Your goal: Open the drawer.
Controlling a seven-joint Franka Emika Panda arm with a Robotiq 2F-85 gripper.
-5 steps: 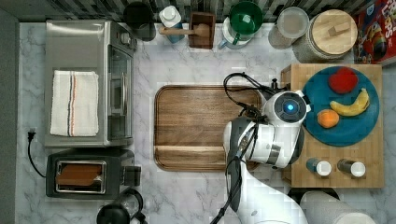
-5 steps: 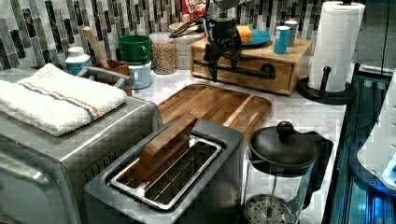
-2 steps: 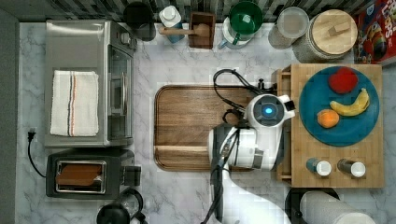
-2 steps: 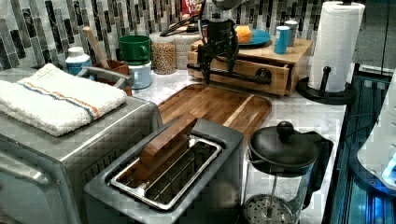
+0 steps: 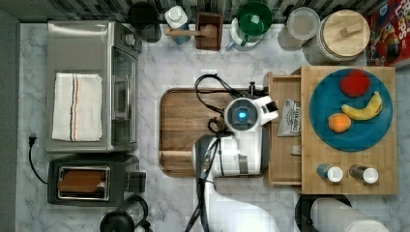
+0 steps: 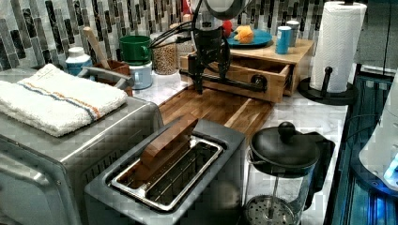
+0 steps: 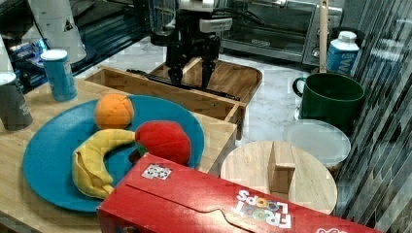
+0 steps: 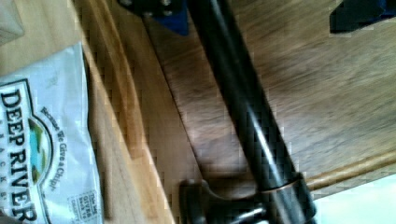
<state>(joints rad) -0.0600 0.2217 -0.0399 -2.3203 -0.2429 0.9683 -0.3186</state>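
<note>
While the drawer (image 5: 283,159) stands drawn partway out of the light wooden box (image 5: 348,169), toward the top view's left, its front overhangs the edge of the walnut tray (image 5: 183,130) on the marble counter. The gripper (image 7: 191,80) points down at the drawer front with its jaws spread. One finger (image 8: 159,11) sits close against the dark bar handle (image 8: 243,107) and the other is well apart from it, so the bar runs between them ungripped. A white snack bag (image 5: 290,118) lies flat inside the drawer. In the top view the arm's white wrist hangs over the tray's right part and covers the drawer front, and a black cable (image 5: 212,94) loops above the tray. On the box top rest a blue plate (image 5: 367,137) with a banana (image 5: 362,110), an orange (image 5: 339,122) and a red fruit (image 5: 355,83), plus two small shakers (image 5: 329,172) near the box's lower edge in the top view. A toaster oven (image 5: 87,53) with a folded towel (image 5: 77,106) on it and a toaster (image 5: 92,181) stand side by side at the top view's left. A french press (image 6: 281,159) stands just beside the toaster, and a paper towel roll (image 6: 338,42) stands near the box.
</note>
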